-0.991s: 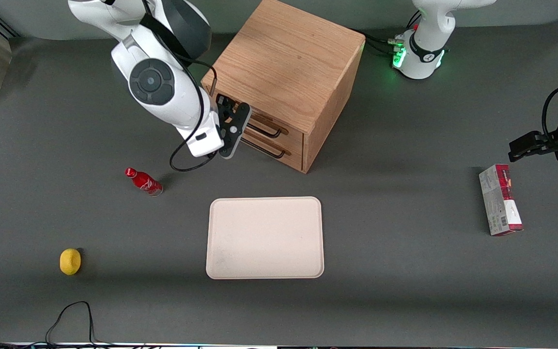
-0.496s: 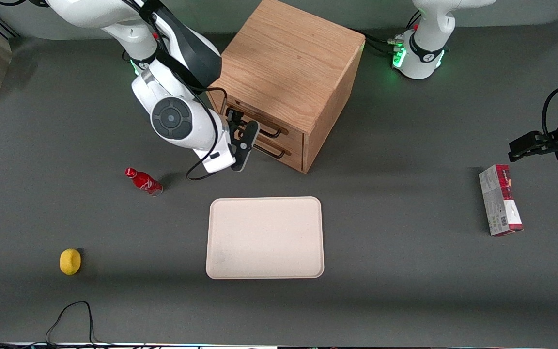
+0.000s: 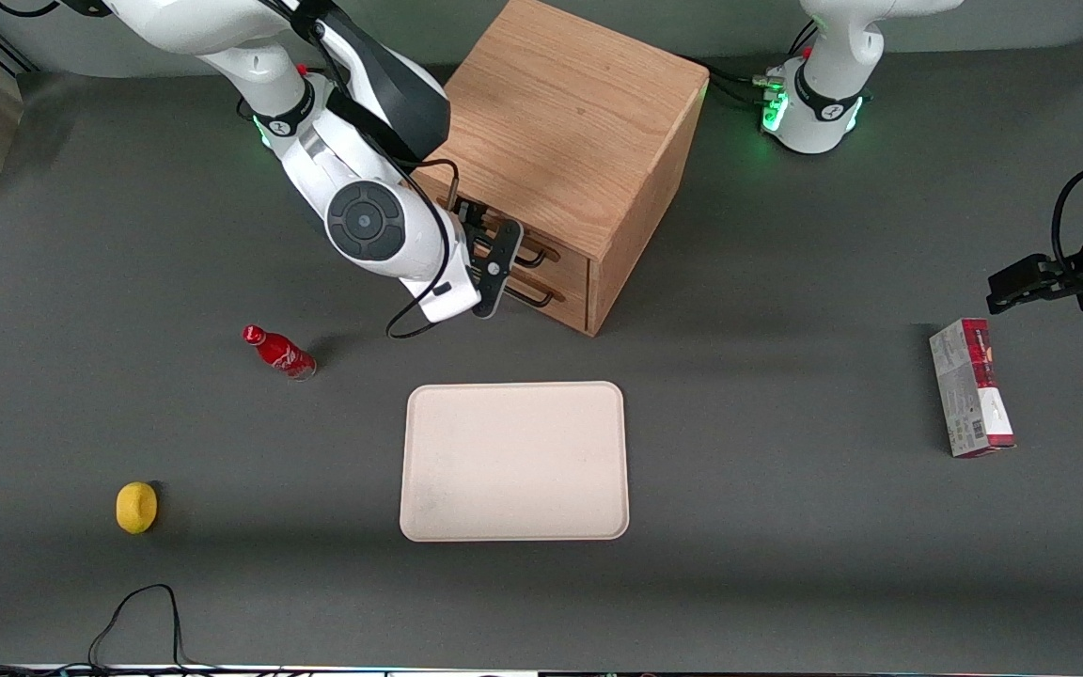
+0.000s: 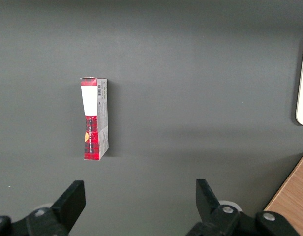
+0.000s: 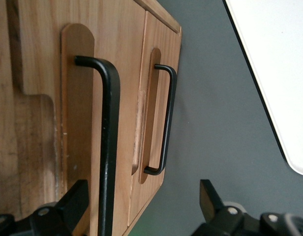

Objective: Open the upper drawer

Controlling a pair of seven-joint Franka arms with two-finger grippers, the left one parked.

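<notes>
Hovered open-fingered, the gripper (image 3: 483,246), right in front of the upper drawer (image 5: 87,123) of the wooden cabinet (image 3: 579,122), fingers apart and touching nothing (black handle (image 5: 109,147) between them in the wrist view). Sat shut above its twin, the lower drawer (image 5: 156,118).

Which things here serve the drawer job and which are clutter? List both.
Job: upper drawer, its black handle, end effector open in front of that handle.
Clutter: lower drawer, tray, red bottle, lemon, red box.
</notes>
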